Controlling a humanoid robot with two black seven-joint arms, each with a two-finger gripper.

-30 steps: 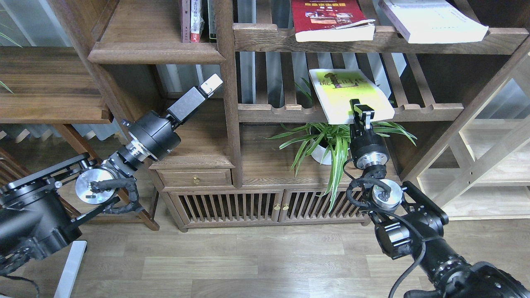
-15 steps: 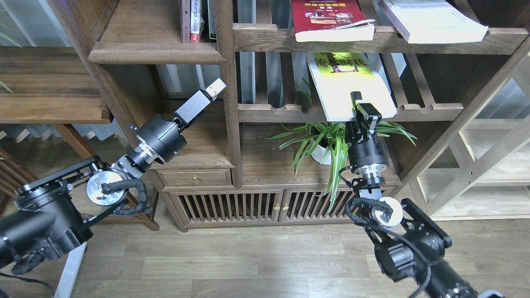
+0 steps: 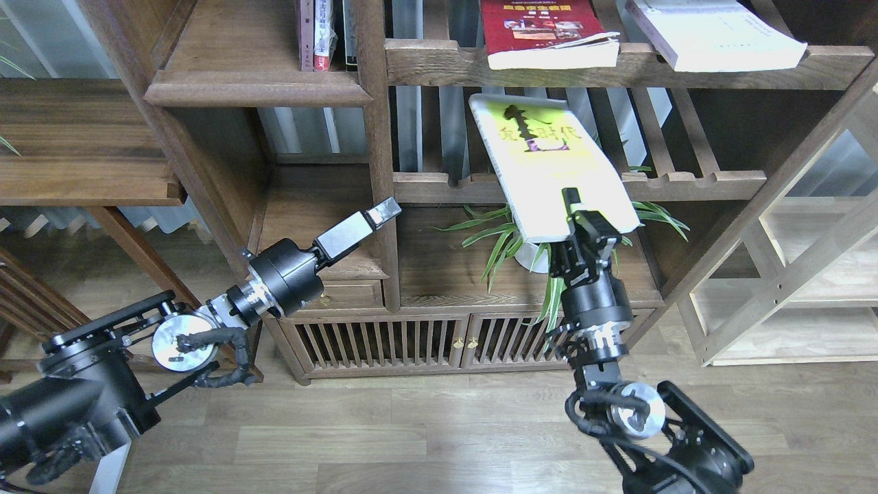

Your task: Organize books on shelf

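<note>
wood-plank floor (image 3: 425,432) lies below dark-brown bookcase (image 3: 377,171) with slatted racks (image 3: 686,180).

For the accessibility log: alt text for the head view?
Right gripper holds the yellow-green book in front of a slatted rack. Left gripper hangs empty; its fingers can't be made out.

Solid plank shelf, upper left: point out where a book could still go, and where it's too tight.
The shelf is bare across its left and middle, up to the upright books packed against the post. The slatted rack at upper right is crowded by the red book and white book.
</note>
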